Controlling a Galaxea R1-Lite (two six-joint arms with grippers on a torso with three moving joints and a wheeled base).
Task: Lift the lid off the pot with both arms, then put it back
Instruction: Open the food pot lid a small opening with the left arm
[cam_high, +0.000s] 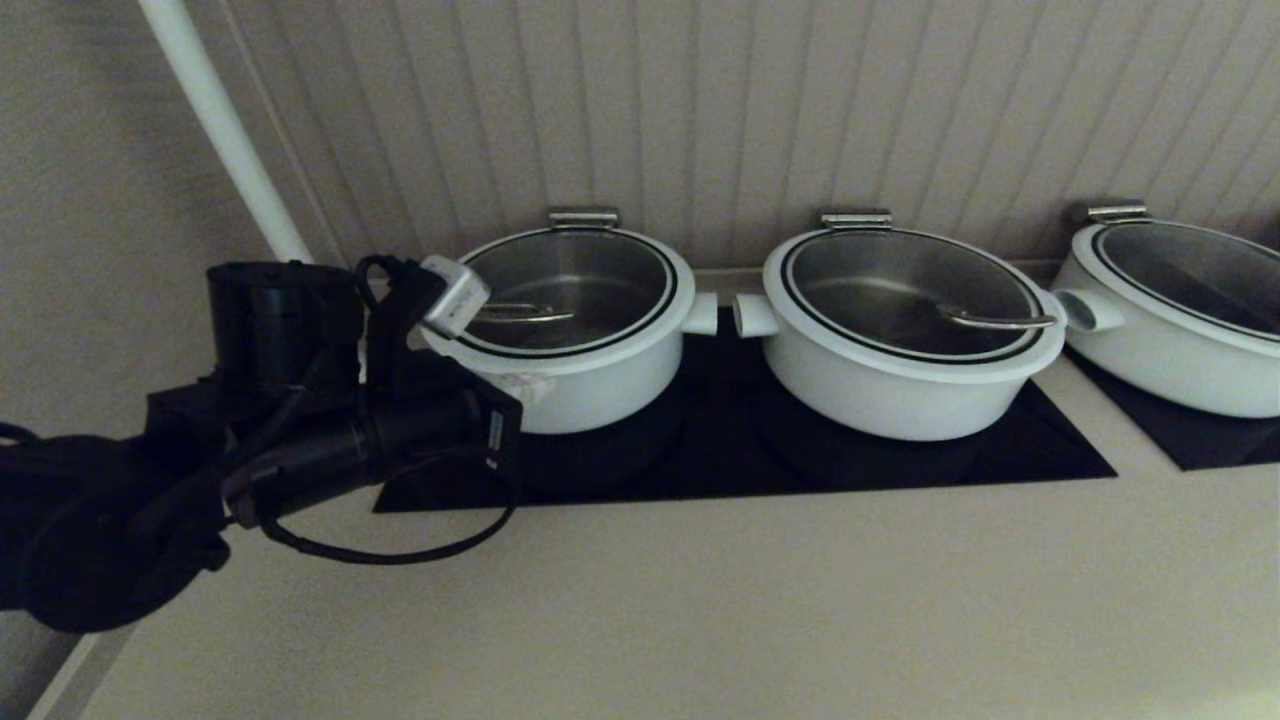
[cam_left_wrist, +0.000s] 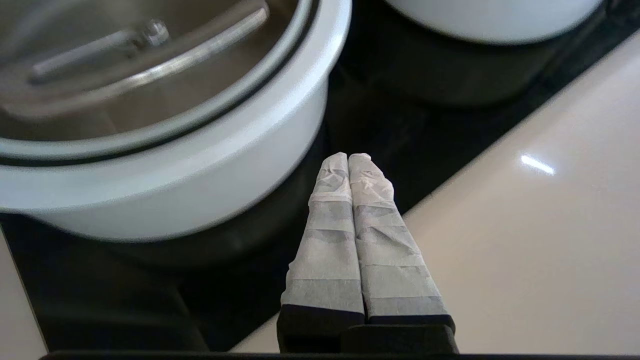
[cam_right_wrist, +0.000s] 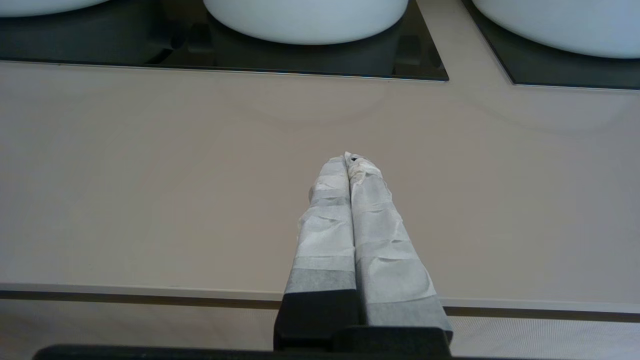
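The left hand (cam_left_wrist: 348, 159), its taped fingers pressed together on nothing, hovers just beside the pot (cam_high: 580, 370), whose lid (cam_high: 570, 290) sits in place. The right hand (cam_right_wrist: 350, 161), likewise pressed together, hangs over the bare tabletop (cam_right_wrist: 200, 175), well apart from the pots.

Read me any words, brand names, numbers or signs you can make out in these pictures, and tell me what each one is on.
No text can be read in any view.
A small pale label on the left arm: too small to read.
The pots, such as the left pot, their lids and the counter: no print visible.
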